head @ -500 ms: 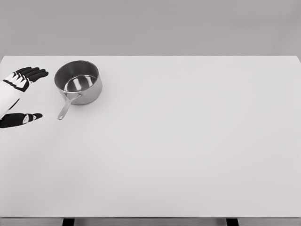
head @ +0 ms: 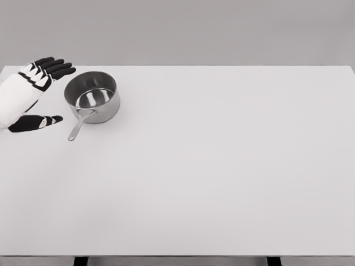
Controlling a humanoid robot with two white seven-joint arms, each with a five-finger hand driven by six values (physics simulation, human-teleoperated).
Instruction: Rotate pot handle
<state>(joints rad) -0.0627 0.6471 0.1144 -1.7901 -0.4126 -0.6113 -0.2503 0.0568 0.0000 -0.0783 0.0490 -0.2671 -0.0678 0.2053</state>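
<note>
One hand works: the left hand [head: 25, 97], fingers spread and empty, has slid closer to the pot [head: 92, 96] at the table's [head: 222, 166] far left (handle [head: 77, 126] untouched, pointing toward the robot); contact looks imminent.

light: bright, even, diffuse | shadows: faint | glare: soft sheen inside pot [head: 92, 95] | focus: slightly soft

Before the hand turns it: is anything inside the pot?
Nothing shows inside the pot: only its bare shiny bottom. The near wall hides the nearest strip of the floor. The left hand is open beside it.
</note>
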